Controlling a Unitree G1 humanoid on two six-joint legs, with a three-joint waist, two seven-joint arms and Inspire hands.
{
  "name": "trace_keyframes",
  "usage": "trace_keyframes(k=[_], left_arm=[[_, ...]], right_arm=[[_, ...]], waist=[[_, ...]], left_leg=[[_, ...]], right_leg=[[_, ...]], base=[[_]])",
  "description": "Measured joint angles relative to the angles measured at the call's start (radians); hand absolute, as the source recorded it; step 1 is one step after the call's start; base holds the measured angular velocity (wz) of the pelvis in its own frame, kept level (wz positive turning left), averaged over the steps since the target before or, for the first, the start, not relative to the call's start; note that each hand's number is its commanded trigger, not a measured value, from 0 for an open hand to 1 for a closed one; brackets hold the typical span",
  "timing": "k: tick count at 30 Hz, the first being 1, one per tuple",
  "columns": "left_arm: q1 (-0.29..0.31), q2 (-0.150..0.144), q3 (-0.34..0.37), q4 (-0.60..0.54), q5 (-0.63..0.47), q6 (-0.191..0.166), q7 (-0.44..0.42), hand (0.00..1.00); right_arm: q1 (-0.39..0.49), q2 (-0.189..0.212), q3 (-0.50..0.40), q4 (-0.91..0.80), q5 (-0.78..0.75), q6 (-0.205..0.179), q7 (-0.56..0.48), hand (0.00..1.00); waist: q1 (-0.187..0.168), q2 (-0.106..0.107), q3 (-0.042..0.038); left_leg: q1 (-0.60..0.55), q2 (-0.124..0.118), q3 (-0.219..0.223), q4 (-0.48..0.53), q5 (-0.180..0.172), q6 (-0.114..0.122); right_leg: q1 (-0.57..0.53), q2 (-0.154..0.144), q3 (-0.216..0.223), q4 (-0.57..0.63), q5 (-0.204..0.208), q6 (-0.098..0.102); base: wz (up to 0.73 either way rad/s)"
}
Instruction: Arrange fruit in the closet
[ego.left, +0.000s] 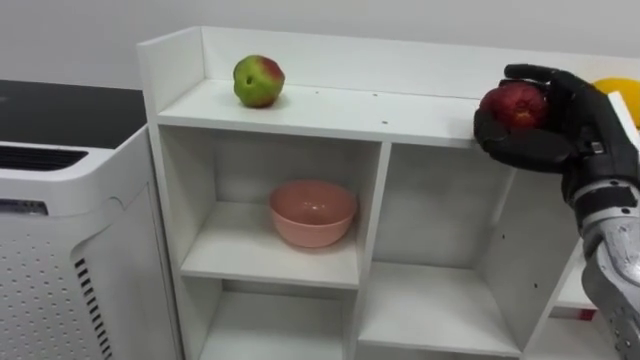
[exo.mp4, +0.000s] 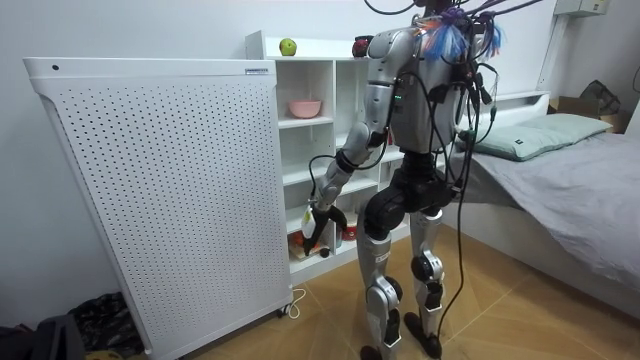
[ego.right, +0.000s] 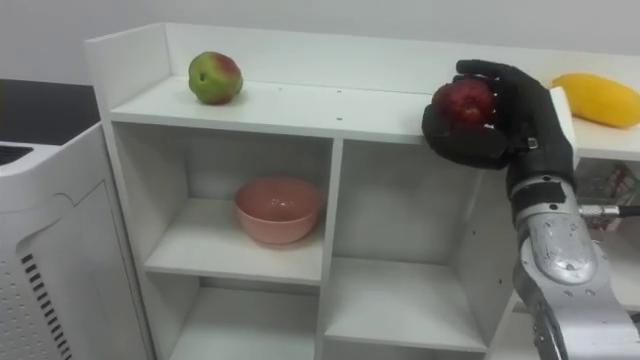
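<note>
A white open closet (ego.left: 330, 110) stands before me. A green and red apple (ego.left: 258, 80) rests on its top board at the left. My right hand (ego.left: 560, 135) is closing on a dark red apple (ego.left: 515, 103) at the front edge of the top board, right of the middle. A yellow fruit (ego.right: 597, 99) lies on the top board just right of that hand. In the room view my left hand (exo.mp4: 318, 222) hangs low beside the closet's lower shelves.
A pink bowl (ego.left: 312, 212) sits in the upper left compartment. The compartment to its right has bare boards. A tall white perforated appliance (ego.left: 60, 250) stands against the closet's left side. A bed (exo.mp4: 560, 170) is to my right.
</note>
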Motion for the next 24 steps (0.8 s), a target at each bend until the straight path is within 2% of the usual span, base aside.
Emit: trace_keyframes(k=[5, 14, 17, 21, 24], left_arm=[[-0.020, 0.017, -0.001, 0.000, -0.025, 0.001, -0.003, 0.00], [-0.019, 0.019, -0.004, 0.027, -0.050, 0.000, -0.029, 0.00], [-0.020, 0.019, -0.032, 0.028, -0.076, -0.003, -0.031, 0.00], [-0.021, 0.017, -0.044, 0.034, -0.075, -0.024, -0.031, 0.00], [-0.017, 0.016, -0.041, 0.034, -0.076, -0.027, -0.029, 0.00]], right_arm=[[-0.004, -0.003, 0.001, 0.000, -0.003, 0.002, -0.001, 1.00], [-0.003, -0.002, 0.028, -0.038, -0.012, 0.013, 0.011, 1.00], [0.000, 0.000, 0.090, -0.128, -0.014, 0.042, 0.024, 1.00], [0.005, 0.003, 0.121, -0.220, -0.012, 0.042, 0.071, 1.00], [0.013, 0.011, 0.131, -0.298, -0.012, 0.043, 0.118, 1.00]], waist=[[-0.001, 0.000, -0.0007], [0.001, 0.012, -0.0012], [-0.008, 0.019, -0.0021], [-0.006, 0.021, -0.0013], [0.002, 0.030, -0.0010]], left_leg=[[0.001, 0.000, -0.004, 0.000, 0.000, 0.000], [0.012, 0.000, 0.004, -0.004, 0.000, 0.000], [0.007, 0.000, 0.015, -0.005, 0.000, 0.000], [0.007, 0.001, 0.017, -0.005, 0.000, 0.000], [0.007, 0.001, 0.024, -0.005, 0.000, 0.000]], right_leg=[[0.001, 0.000, 0.000, -0.001, 0.000, 0.000], [0.001, 0.001, 0.019, 0.001, 0.000, 0.000], [-0.007, 0.002, 0.024, 0.001, 0.000, 0.000], [-0.007, 0.002, 0.025, 0.001, 0.000, -0.001], [-0.008, 0.003, 0.036, 0.001, 0.000, -0.001]], base=[[0.00], [-0.06], [-0.08], [0.00], [-0.01]])
